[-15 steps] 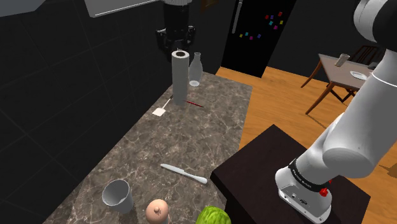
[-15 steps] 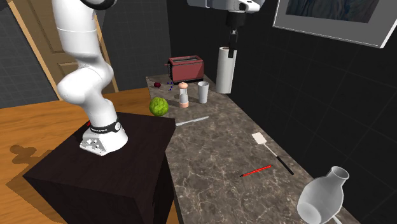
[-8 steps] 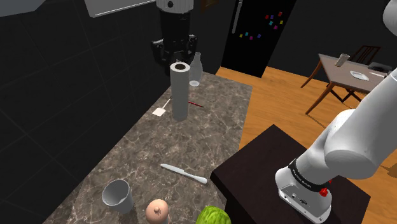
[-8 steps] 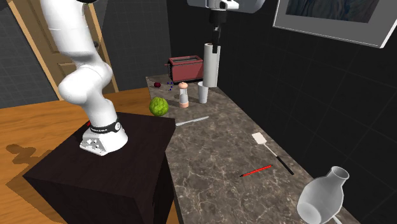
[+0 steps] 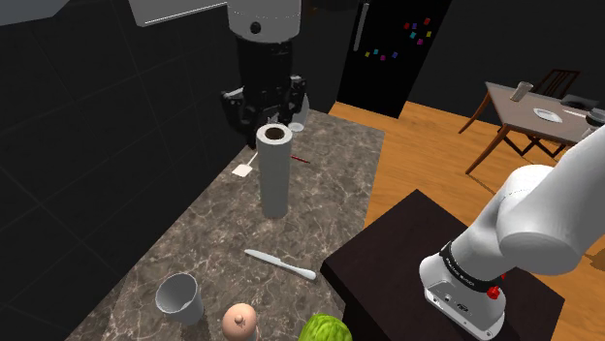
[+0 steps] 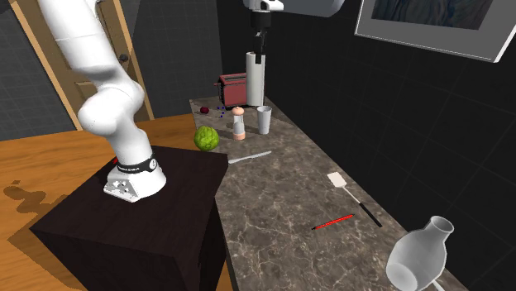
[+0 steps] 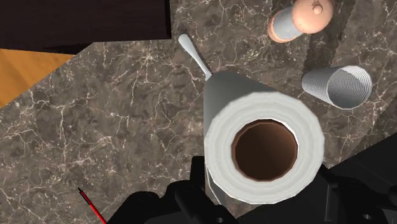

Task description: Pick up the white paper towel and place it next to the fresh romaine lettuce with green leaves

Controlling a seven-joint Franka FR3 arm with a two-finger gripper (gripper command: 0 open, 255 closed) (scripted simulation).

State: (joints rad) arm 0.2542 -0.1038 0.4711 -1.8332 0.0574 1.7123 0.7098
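Shoulder view: the black gripper [image 5: 272, 120] clasps the top of an upright white paper towel roll [image 5: 274, 174] over the middle of a dark marble counter [image 5: 320, 184]. A knife [image 5: 279, 263], a grey cup [image 5: 180, 295] and a pinkish shaker [image 5: 239, 322] lie nearer the camera. The green lettuce [image 5: 325, 330] sits at the bottom edge, well apart from the roll.

Second exterior view: the roll hangs from the gripper beside a red toaster [image 6: 238, 85], above the cup and shaker. The lettuce rests at the counter's edge, near the stand [image 6: 132, 223].

Wrist view: both fingers [image 7: 191, 198] press the roll's sides, its brown core facing up.
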